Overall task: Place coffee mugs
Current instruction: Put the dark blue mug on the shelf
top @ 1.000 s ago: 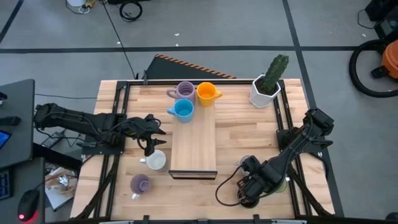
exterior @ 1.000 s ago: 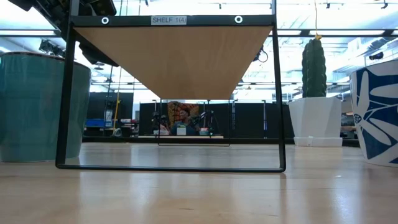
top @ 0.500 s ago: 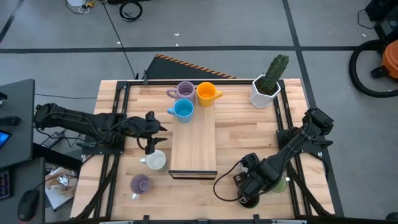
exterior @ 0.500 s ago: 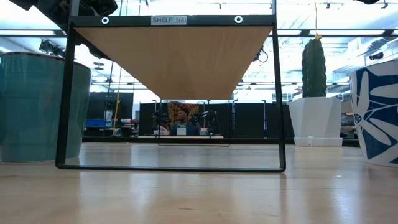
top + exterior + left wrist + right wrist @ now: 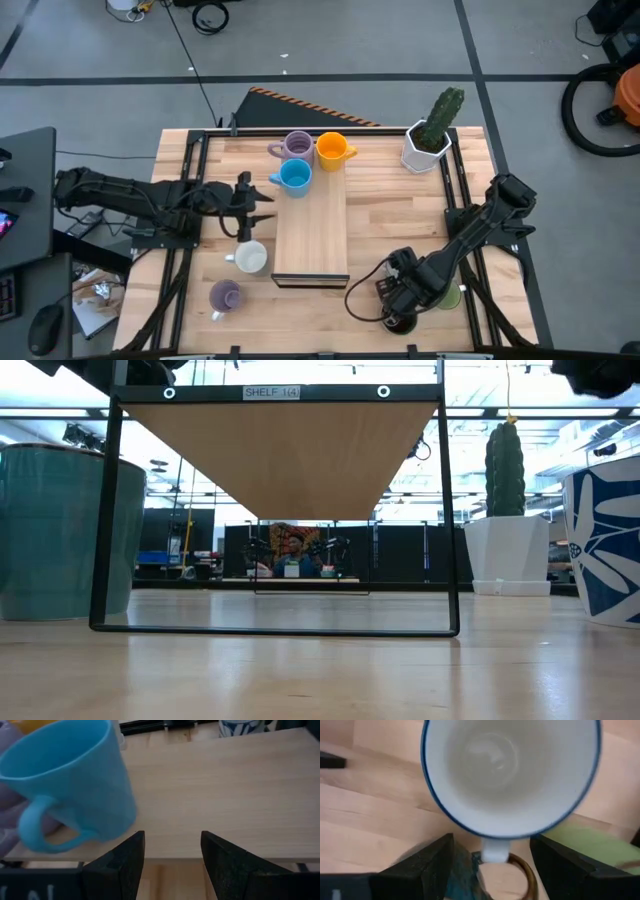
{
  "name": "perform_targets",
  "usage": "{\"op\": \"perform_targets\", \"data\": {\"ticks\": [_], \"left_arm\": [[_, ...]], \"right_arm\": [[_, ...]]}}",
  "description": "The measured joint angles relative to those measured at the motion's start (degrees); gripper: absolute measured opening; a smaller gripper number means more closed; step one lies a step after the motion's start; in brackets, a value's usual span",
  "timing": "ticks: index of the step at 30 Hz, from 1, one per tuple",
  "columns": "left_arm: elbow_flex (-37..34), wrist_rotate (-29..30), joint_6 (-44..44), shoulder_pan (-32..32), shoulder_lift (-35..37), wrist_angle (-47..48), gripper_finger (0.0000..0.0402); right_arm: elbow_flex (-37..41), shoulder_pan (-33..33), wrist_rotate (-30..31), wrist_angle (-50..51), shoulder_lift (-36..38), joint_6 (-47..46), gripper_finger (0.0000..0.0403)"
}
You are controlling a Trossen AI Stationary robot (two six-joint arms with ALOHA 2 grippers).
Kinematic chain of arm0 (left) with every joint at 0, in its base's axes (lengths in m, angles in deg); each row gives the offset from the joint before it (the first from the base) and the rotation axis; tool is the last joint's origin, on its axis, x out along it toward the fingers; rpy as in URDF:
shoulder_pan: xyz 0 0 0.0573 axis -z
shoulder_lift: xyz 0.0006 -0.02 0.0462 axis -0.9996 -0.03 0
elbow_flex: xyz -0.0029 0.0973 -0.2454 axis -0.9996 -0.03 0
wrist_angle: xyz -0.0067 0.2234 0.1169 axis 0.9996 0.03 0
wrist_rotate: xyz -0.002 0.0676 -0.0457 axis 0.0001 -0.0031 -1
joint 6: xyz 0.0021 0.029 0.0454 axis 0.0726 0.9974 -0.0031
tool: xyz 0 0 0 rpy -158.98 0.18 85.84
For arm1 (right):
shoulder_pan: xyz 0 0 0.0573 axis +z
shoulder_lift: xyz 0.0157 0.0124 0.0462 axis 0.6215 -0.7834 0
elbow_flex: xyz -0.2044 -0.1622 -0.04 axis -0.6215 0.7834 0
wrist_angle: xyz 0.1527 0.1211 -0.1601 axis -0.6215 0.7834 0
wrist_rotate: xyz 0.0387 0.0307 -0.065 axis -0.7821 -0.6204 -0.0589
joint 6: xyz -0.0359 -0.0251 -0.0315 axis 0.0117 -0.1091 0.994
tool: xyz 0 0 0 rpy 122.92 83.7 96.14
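Observation:
A wooden shelf (image 5: 311,235) stands mid-table with a lilac mug (image 5: 297,146), an orange mug (image 5: 333,150) and a blue mug (image 5: 294,176) on its far end. My left gripper (image 5: 254,195) hovers open at the shelf's left edge, the blue mug (image 5: 70,785) just ahead of its fingers. Near the front right, my right gripper (image 5: 399,298) points down, open, over a white blue-rimmed mug (image 5: 510,775). Its fingers stand on either side of that mug's handle (image 5: 495,852). A dark brown mug (image 5: 400,322) and a green mug (image 5: 452,297) sit close by.
A white mug (image 5: 250,257) and a second lilac mug (image 5: 224,296) stand on the table left of the shelf. A white pot with a cactus (image 5: 430,140) stands at the far right. The shelf's near half is bare wood.
My left gripper has rolled about its own axis and edged toward the shelf and the blue mug. My right gripper has sunk a little toward the white blue-rimmed mug, turning slightly. No mug has moved.

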Motion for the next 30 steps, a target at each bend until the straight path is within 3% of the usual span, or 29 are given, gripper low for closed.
{"op": "perform_targets", "data": {"ticks": [10, 30], "left_arm": [[0.0, 0.0, 1.3, -3.5, -0.1, -0.1, 0.0201], [0.0, -1.8, 1.0, -3.5, -0.2, 0.8, 0.0201]], "right_arm": [[3.8, -0.8, 0.1, -0.8, 0.0, 4.0, 0.0268], [10.4, -7.0, 2.8, -4.9, 0.6, 16.2, 0.0267]]}}
